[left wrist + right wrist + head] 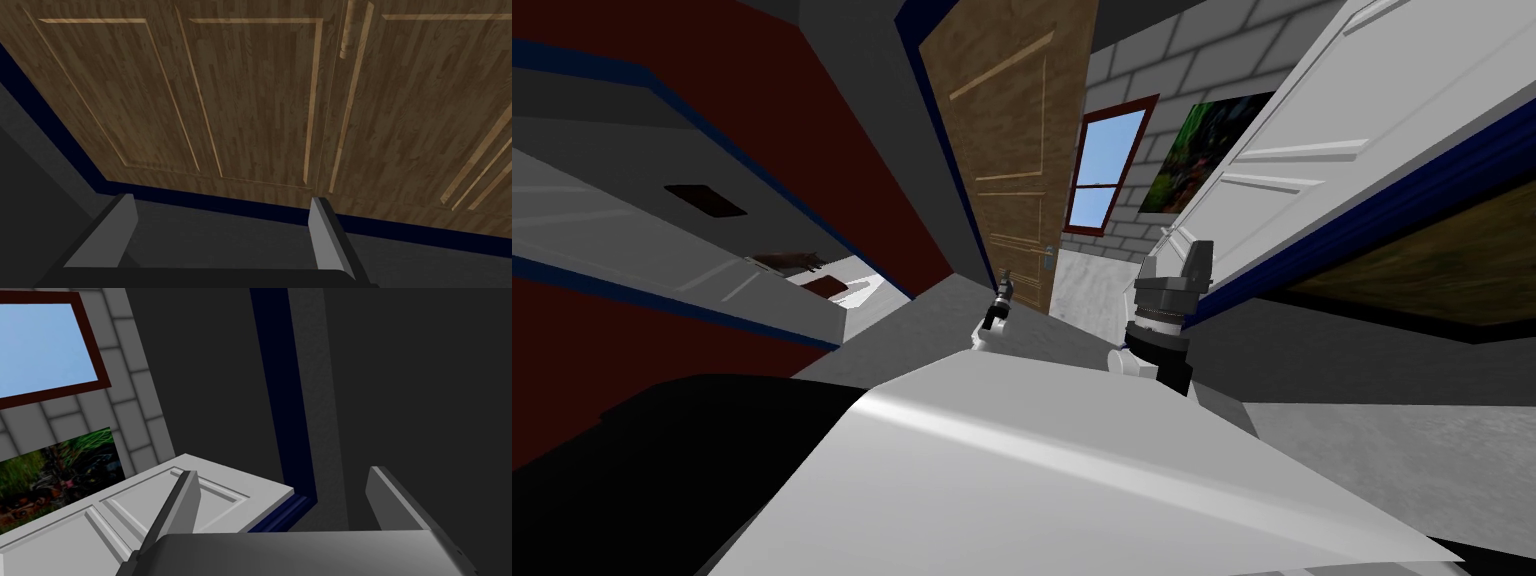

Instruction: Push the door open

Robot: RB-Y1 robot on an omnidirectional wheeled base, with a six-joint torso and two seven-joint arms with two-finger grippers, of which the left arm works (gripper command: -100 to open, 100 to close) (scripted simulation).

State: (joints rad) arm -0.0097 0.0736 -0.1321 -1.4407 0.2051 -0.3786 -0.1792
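Left gripper (222, 200) faces the wooden door (250, 100), fingers spread, empty; contact cannot be made out. Right gripper (282, 470) likewise spread, empty.

I had the door (250, 100) in brown wood grain, with paler tan lines framing its panels and navy trim (225, 204) round it. The other door (65, 533) was plain white, the window frame (50, 394) dark red, the sky (40, 338) blue, and the wall (1202, 55) grey blocks.
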